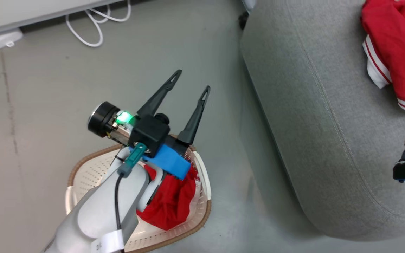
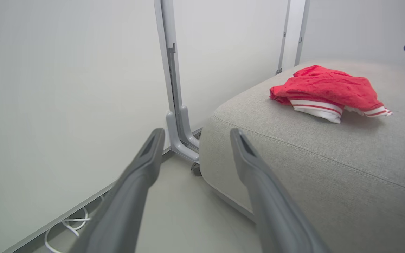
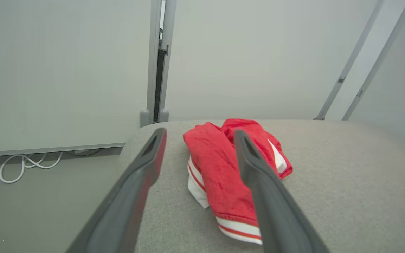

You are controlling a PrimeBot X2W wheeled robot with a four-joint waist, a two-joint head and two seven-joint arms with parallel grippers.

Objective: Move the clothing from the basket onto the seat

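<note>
We find one garment (image 1: 396,45) lying on the seat (image 1: 322,116) near the right gripper (image 3: 199,133), fingers spread and empty, and a second garment (image 1: 172,203) in the basket (image 1: 90,168) beneath the left gripper (image 1: 193,79), likewise spread and empty, which in our judgement must next descend and grasp it.

Left claw (image 1: 193,79) spread; right claw (image 3: 199,133) (likewise) spread.

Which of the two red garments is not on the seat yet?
The crumpled red garment in the basket on the floor; the striped one lies on the grey seat.
</note>
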